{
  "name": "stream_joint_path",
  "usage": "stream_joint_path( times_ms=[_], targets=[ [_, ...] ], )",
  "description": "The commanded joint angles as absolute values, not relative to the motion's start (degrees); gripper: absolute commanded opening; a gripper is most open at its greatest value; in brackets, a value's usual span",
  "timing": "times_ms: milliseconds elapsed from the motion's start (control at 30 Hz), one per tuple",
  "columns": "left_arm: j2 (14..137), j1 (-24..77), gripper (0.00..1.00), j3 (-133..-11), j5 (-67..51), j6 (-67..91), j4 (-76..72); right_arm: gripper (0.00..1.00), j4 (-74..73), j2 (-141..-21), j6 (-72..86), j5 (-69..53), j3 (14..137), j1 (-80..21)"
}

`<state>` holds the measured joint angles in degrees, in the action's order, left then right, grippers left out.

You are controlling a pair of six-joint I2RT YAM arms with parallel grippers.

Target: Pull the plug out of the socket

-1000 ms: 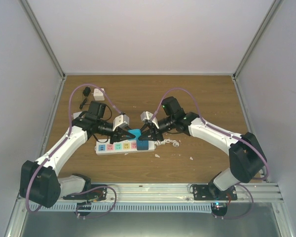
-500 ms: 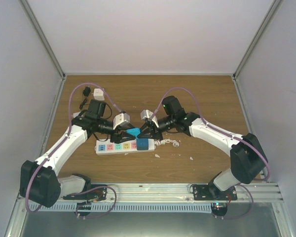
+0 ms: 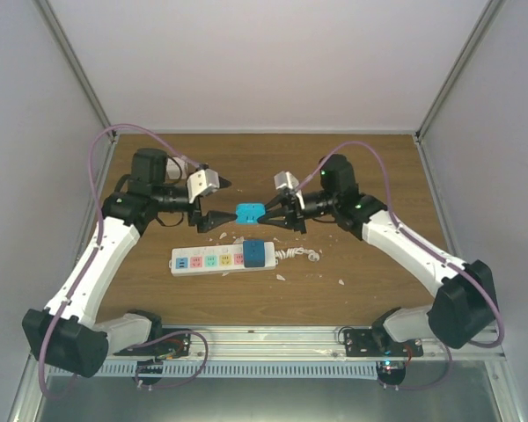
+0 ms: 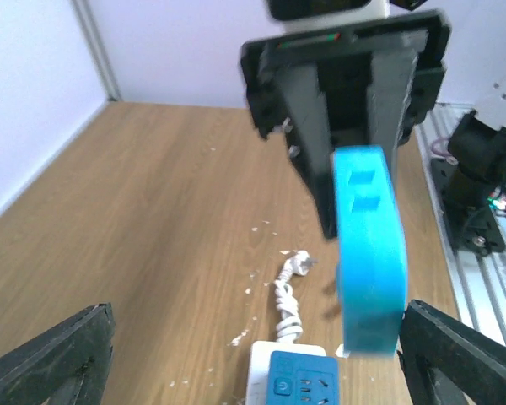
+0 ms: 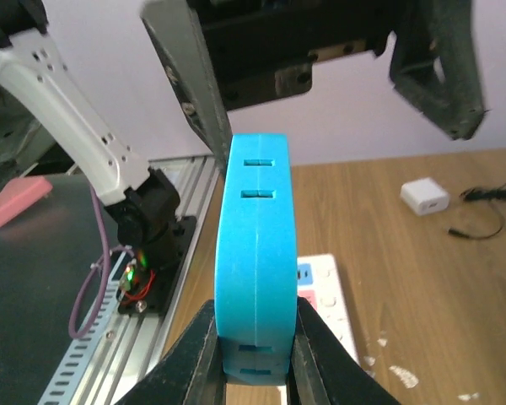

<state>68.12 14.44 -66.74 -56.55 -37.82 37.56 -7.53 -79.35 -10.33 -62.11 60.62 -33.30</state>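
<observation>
The blue plug (image 3: 249,214) hangs in the air above the table, clear of the socket. My right gripper (image 3: 271,216) is shut on it; in the right wrist view both fingers press the lower sides of the plug (image 5: 257,253). My left gripper (image 3: 220,207) faces the plug from the left with jaws wide open and nothing between them. The socket (image 3: 213,259) is a long white strip lying flat below, with coloured outlets, a blue end block (image 3: 257,254) and a coiled white cord (image 3: 301,255). In the left wrist view the plug (image 4: 369,253) hovers over the socket's blue end (image 4: 302,381).
A small white charger (image 5: 425,196) and a thin black cable (image 5: 481,221) lie at the back left of the table. White crumbs (image 3: 341,282) are scattered near the cord. Grey walls close in three sides; a metal rail (image 3: 290,338) runs along the near edge.
Both arms rose and drew back from the socket. The left gripper opened and let go of the plug, which the right gripper now holds higher up.
</observation>
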Motion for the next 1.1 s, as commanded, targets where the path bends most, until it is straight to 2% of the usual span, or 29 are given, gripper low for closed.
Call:
stream_joint_path(
  times_ms=[0, 67, 300, 600, 1067],
  targets=[
    [65.0, 10.2, 0.95, -64.7, -58.8, -29.4, 28.1, 0.00, -3.4, -76.5, -5.9, -67.2, 64.2, -30.4],
    [64.4, 8.2, 0.99, -61.8, -60.0, -24.0, 23.4, 0.01, -2.3, -76.4, -4.4, -68.8, 65.5, -29.4],
    [64.8, 7.7, 0.99, -54.4, -65.2, -9.0, 8.7, 0.01, 6.2, -77.4, 3.8, -76.8, 66.3, -29.8],
    [62.0, 8.0, 0.99, -41.6, -67.8, 5.8, -13.8, 0.01, 10.8, -78.6, 5.9, -74.8, 63.6, -33.8],
    [62.6, 8.9, 0.97, -40.5, -71.8, 11.4, -22.0, 0.01, 16.8, -81.1, 10.5, -72.9, 62.2, -36.9]
  ],
)
